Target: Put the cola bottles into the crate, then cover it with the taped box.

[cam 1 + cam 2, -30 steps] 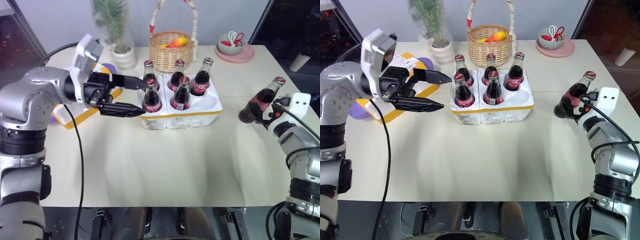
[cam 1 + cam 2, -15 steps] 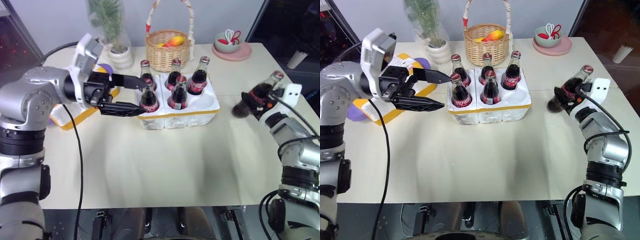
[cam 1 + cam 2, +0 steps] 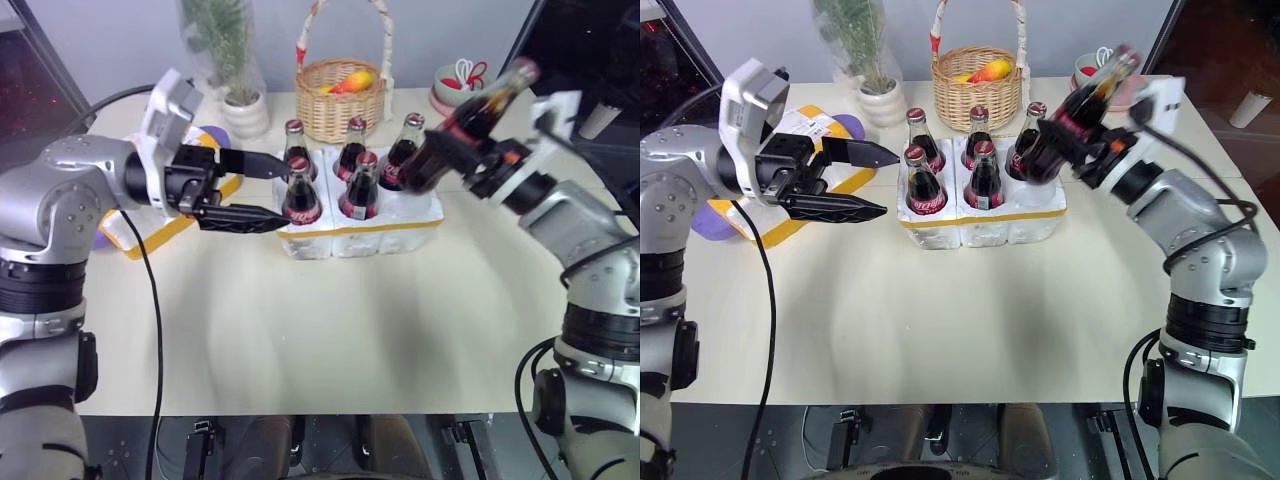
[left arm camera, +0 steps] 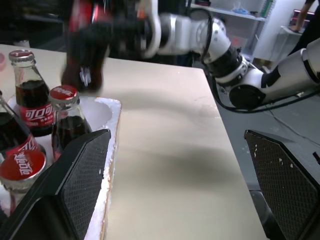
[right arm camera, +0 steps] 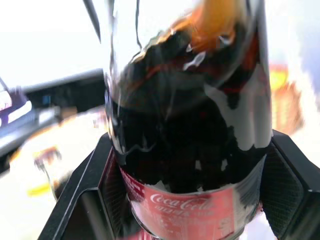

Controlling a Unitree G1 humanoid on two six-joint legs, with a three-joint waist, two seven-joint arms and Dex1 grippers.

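The near part of the table [image 3: 960, 330] lies bare. Further in, at the left, the left gripper [image 3: 878, 180] hangs level just left of the crate [image 3: 985, 222], its jaws spread wide and grasping nothing, their tips close to the nearest left bottle. Behind that gripper lies the taped box [image 3: 805, 135], flat on the table's left side, well apart from the crate's wells.

The crate stands in the middle of the table with five cola bottles [image 3: 923, 183] upright in its wells; the near right well [image 4: 95, 111] is empty. Above the crate's right end the right gripper [image 3: 1072, 150] has its jaws clenched on the body of the sixth cola bottle [image 3: 1080, 105], which is lifted clear of the table and tilted, its cap pointing up and to the far right, its base hanging over the right side of the crate.

Beyond the crate stand a wicker basket [image 3: 978, 88] with fruit, a potted plant [image 3: 883, 100] to its left and a pink dish [image 3: 455, 90] at the far right.
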